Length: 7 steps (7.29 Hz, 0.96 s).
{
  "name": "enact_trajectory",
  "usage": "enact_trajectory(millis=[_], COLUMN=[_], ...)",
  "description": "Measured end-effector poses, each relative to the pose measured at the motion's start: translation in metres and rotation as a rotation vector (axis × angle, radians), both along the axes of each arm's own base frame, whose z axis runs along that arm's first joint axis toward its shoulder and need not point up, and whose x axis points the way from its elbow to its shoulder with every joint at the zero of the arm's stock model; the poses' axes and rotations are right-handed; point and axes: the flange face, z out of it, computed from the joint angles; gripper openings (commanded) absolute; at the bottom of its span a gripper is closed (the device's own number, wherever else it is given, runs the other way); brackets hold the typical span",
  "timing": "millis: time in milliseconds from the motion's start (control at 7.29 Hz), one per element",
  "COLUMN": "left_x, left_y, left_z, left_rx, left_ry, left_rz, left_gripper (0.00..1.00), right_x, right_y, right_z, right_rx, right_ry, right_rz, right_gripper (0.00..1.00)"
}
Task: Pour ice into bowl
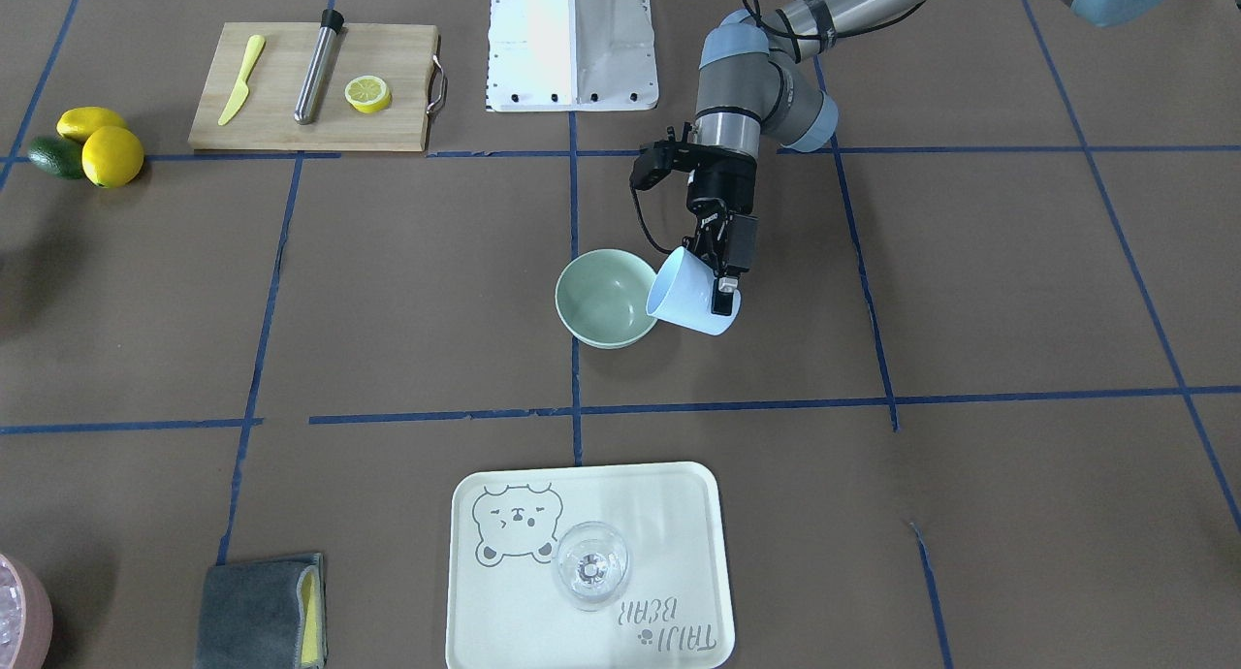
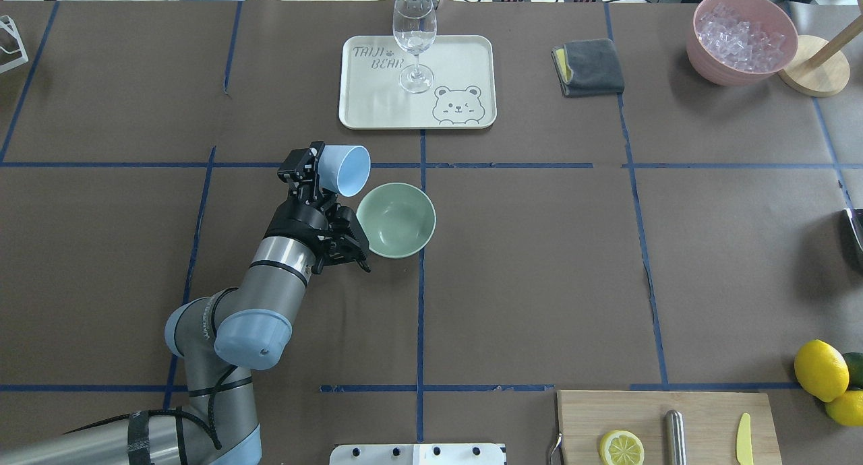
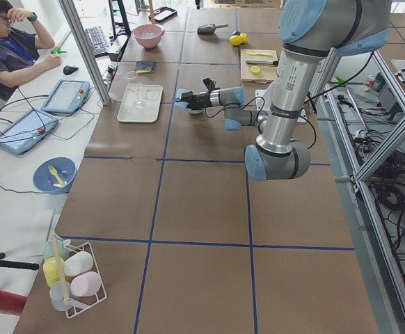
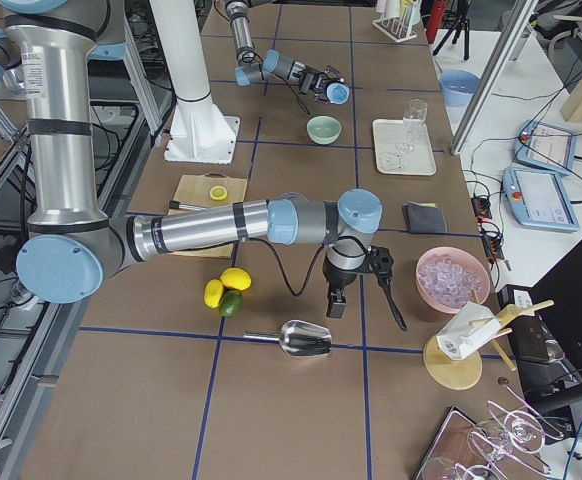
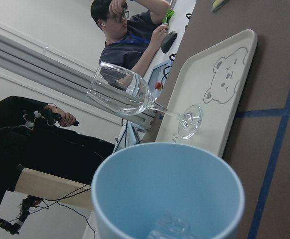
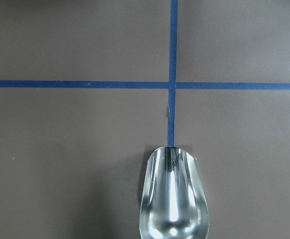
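Left gripper (image 1: 722, 286) is clenched on the wall of a blue cup (image 1: 688, 299), held off the table just right of centre in the front view. The cup is tipped on its side, with its mouth turned toward the bowl (image 1: 606, 298).

The bowl sits upright at mid-frame, just beside a blue tape line. The cup's mouth overlaps the bowl's right rim in the front view; whether they touch cannot be told. The bowl's inside looks bare.

Ice (image 5: 169, 230) – one clear cube shows low inside the cup, at the bottom edge of the left wrist view. The rest of the cup's inside is out of frame.

Right gripper (image 4: 335, 300) hangs over the table at mid-frame in the right side view, with a metal scoop (image 4: 301, 338) lying just below it in the picture. Whether it is released or clenched cannot be told – its fingers show clearly in no view.

At the top of the overhead view a glass (image 2: 414, 37) stands on a tray (image 2: 472, 67). A pink container (image 2: 738, 37) of whitish pieces is at the upper right.
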Motion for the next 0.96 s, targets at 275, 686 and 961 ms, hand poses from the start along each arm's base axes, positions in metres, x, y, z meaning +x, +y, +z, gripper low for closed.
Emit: enact_trajectory(millis=[275,686,961], left_x=[-0.002,0.004,0.012], left_y=[0.003,0.015,0.021], left_z=[-0.006,-0.005,-0.007], left_rx=[0.044,0.084,0.094], left_ry=[-0.122,-0.310,-0.430], left_rz=[-0.010,-0.083,-0.103], left_gripper=[0.00,0.00,0.00], right_x=[0.003,0.010,0.012], right_y=[-0.002,-0.002,-0.002], right_z=[0.006,0.007,0.008], right_rx=[-0.012,-0.014,-0.017], right_ry=[0.001,0.002,0.002], right_rz=[0.006,0.020,0.024], right_gripper=[1.00,1.00,1.00])
